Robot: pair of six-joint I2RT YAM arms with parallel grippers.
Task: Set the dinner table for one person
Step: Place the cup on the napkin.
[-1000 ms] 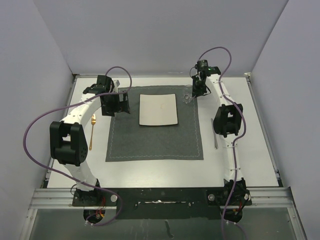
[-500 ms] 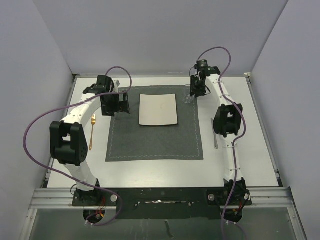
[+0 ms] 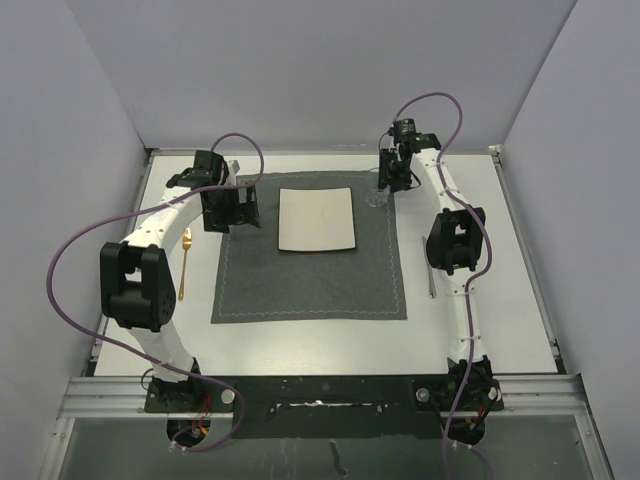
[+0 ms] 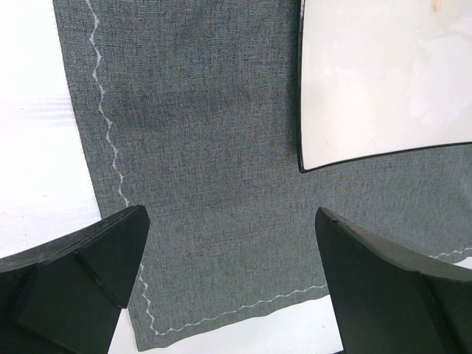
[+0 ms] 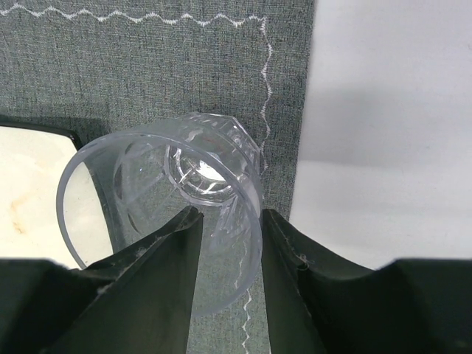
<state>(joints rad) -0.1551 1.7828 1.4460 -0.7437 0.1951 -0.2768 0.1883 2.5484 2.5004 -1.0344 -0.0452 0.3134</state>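
So, biggest first: one dinner table (image 3: 510,300), the white top with the thin metal rim, filled the whole floor of the booth, and everything else sat on it. One dark grey placemat (image 3: 310,270) with wavy white stitching lay in the middle of it. One white square plate (image 3: 317,219) sat on the far half of the placemat, closer to its far edge than its near one. All it carried was a faint brownish smudge.

Two arms were in there. The left gripper (image 4: 231,214) hung over the far left part of the placemat with its jaws spread wide and only cloth showing between them. The plate's corner was just off to one side.

One clear glass (image 5: 169,206) stood at the far right corner of the placemat, right beside the plate's far right corner. Looking into it I only saw its own faceted bottom. The right gripper (image 5: 231,215) had one finger inside it and one outside, close against the wall. Honestly couldn't tell if it was gripping or had let go.

Cutlery: one gold spoon (image 3: 184,262) lay on the table just off the placemat's left edge. One thin grey utensil (image 3: 431,278) lay just off the right edge, too small to say what kind.
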